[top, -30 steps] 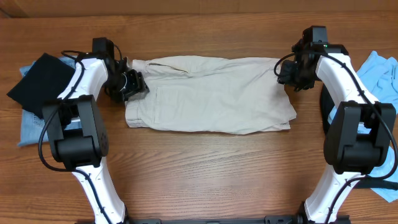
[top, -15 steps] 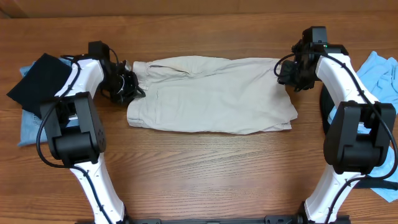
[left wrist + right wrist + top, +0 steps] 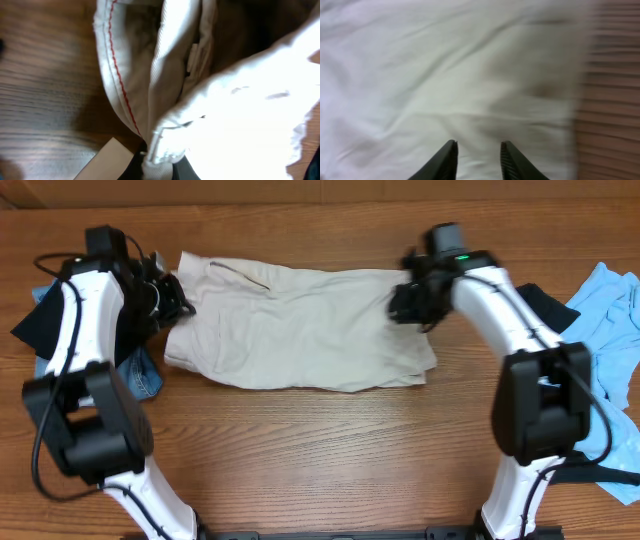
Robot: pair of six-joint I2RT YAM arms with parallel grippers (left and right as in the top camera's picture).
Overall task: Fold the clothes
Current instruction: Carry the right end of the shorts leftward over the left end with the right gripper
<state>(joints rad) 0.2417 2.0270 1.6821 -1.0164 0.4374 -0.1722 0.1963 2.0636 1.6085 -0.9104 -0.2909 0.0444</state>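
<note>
Overhead, one pair of large beige khaki shorts [image 3: 300,330] is lying spread across the middle of the brown wooden bench [image 3: 320,450], a little toward 12 o'clock, its length running from 9 to 3 o'clock. Four other garments are showing. One black cloth [image 3: 35,330] and one blue denim piece [image 3: 145,375] are lying at the bench's 9 o'clock edge, partly hidden by the left arm. One light-blue garment [image 3: 610,300] and one dark piece [image 3: 545,305] are sitting at 3 o'clock, beside the right arm.

Two hands are working, one at each end of the shorts. The left hand [image 3: 165,298] is sitting at the shorts' 10 o'clock corner. In its wrist view it [image 3: 160,167] is clenching tight on a bunched fold of the stitched beige hem. The right hand [image 3: 408,302] is hanging over the shorts' 2 o'clock corner. In its wrist view its two dark fingers [image 3: 477,150] are standing a narrow way apart with pale cloth showing between them. They are not pinching any fabric yet.
</note>
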